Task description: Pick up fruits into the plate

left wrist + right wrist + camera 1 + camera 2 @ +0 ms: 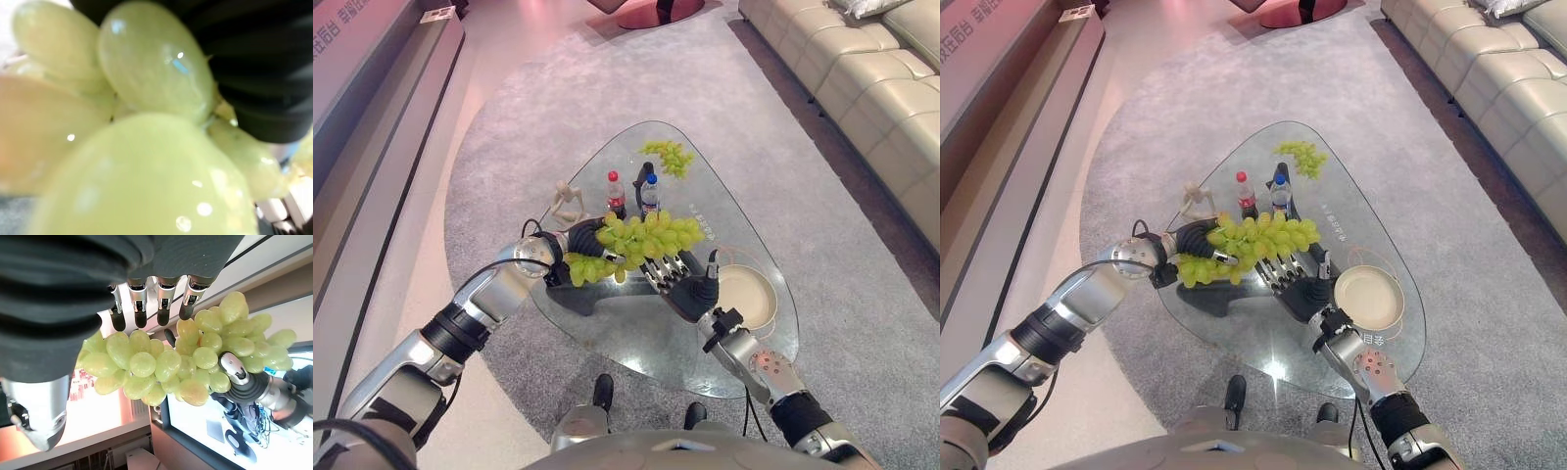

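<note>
My left hand [580, 241] is shut on a big bunch of green grapes [641, 240] and holds it above the glass table [636, 338]. The grapes [146, 147] crowd right against its wrist camera. My right hand [687, 286] is open, palm up with straight fingers [146, 303], just below and right of the hanging bunch [166, 362], not touching it as far as I can see. A cream plate [771, 294] with nothing in it sits on the table's right side, beside my right hand. A second, smaller bunch of green grapes [669, 155] lies at the table's far end.
A red-capped dark bottle [616, 193] and a blue-capped water bottle [649, 193] stand behind the held bunch. A small wooden figure [567, 201] sits to their left. The table rests on a grey carpet [509, 147]; a beige sofa [862, 88] runs along the right.
</note>
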`<state>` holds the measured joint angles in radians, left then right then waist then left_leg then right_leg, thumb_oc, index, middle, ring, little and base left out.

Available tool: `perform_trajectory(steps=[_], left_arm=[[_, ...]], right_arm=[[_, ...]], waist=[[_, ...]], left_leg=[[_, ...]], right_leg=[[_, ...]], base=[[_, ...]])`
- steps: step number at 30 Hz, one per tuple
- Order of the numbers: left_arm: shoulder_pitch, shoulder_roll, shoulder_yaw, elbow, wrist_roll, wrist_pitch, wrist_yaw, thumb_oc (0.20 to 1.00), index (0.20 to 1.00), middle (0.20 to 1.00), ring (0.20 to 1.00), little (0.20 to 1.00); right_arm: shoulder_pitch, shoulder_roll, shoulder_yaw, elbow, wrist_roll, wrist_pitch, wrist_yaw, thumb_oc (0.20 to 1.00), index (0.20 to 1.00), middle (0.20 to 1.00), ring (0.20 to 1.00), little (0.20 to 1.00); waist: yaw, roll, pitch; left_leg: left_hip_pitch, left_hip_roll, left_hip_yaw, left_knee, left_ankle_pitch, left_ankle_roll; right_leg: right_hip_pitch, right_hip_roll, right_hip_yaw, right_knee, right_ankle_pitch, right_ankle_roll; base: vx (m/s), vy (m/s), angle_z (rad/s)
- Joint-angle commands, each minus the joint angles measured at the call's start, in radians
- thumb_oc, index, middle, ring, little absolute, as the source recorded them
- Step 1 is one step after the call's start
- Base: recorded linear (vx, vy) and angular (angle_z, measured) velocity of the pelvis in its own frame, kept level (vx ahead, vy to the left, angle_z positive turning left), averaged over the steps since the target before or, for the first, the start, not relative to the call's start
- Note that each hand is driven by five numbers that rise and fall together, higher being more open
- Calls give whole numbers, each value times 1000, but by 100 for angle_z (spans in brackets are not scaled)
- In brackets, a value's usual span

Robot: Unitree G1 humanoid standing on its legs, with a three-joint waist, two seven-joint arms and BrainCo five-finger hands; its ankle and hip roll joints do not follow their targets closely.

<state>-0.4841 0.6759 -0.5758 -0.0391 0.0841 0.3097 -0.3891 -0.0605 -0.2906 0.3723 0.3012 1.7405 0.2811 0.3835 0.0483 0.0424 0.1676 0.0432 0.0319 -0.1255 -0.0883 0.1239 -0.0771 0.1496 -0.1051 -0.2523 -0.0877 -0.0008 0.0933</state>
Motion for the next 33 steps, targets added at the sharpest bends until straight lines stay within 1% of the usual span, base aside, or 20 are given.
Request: perform_trajectory(steps=[1, 3, 5, 10, 12, 17, 27, 33], left_arm=[[-23, -7, 23, -13, 40, -10, -22, 200, 200, 200, 200, 200], [-25, -11, 13, -20, 56, 0, -34, 200, 200, 200, 200, 200], [-23, -12, 9, -22, 76, 0, -47, 200, 200, 200, 200, 200], [-17, -10, -2, -41, 170, 10, -110, 200, 200, 200, 200, 200], [-15, -9, -5, -54, 191, 27, -138, 200, 200, 200, 200, 200], [-3, -8, -8, -66, 240, 48, -165, 200, 200, 200, 200, 200], [35, -14, 5, -85, 375, 10, -189, 200, 200, 200, 200, 200], [41, -24, -9, -81, 435, -6, -190, 200, 200, 200, 200, 200]], right_arm=[[10, 42, 17, -149, -47, -39, -6, 1000, 1000, 1000, 1000, 1000], [16, 43, 33, -147, -110, -82, -24, 1000, 1000, 1000, 1000, 1000], [18, 44, 37, -143, -149, -98, -33, 1000, 1000, 1000, 1000, 1000], [29, 51, 38, -135, -221, -114, -35, 1000, 1000, 1000, 1000, 1000], [33, 52, 41, -138, -239, -125, -36, 1000, 1000, 1000, 1000, 1000], [38, 52, 46, -138, -273, -136, -43, 1000, 1000, 1000, 1000, 1000], [48, 61, 50, -148, -276, -154, -49, 1000, 1000, 1000, 1000, 1000], [52, 63, 65, -149, -288, -164, -47, 1000, 1000, 1000, 1000, 1000]], waist=[[-2, -9, -46], [-4, -9, -49], [-6, -9, -50], [-11, -7, -52], [-12, -6, -52], [-14, -6, -51], [-10, -7, -47], [-9, -10, -47]], left_leg=[[49, -85, 42, 31, -123, 56], [60, -85, 44, 25, -123, 57], [66, -84, 47, 23, -125, 58], [76, -84, 53, 20, -130, 58], [78, -84, 56, 19, -131, 58], [84, -83, 62, 19, -134, 59], [91, -82, 65, 17, -136, 62], [93, -80, 69, 16, -137, 62]], right_leg=[[-43, 23, 41, 48, 18, 13], [-37, 24, 47, 45, 19, 14], [-33, 24, 51, 42, 20, 15], [-25, 25, 62, 33, 23, 17], [-23, 25, 66, 31, 24, 19], [-19, 26, 72, 27, 25, 20], [-10, 28, 76, 20, 27, 20], [-9, 28, 75, 17, 27, 21]], base=[[0, 0, 0], [0, 0, 0], [0, 0, 0], [0, 0, 0], [0, 0, 0], [-2, 1, -1], [-14, -5, -5], [0, 0, 0]])
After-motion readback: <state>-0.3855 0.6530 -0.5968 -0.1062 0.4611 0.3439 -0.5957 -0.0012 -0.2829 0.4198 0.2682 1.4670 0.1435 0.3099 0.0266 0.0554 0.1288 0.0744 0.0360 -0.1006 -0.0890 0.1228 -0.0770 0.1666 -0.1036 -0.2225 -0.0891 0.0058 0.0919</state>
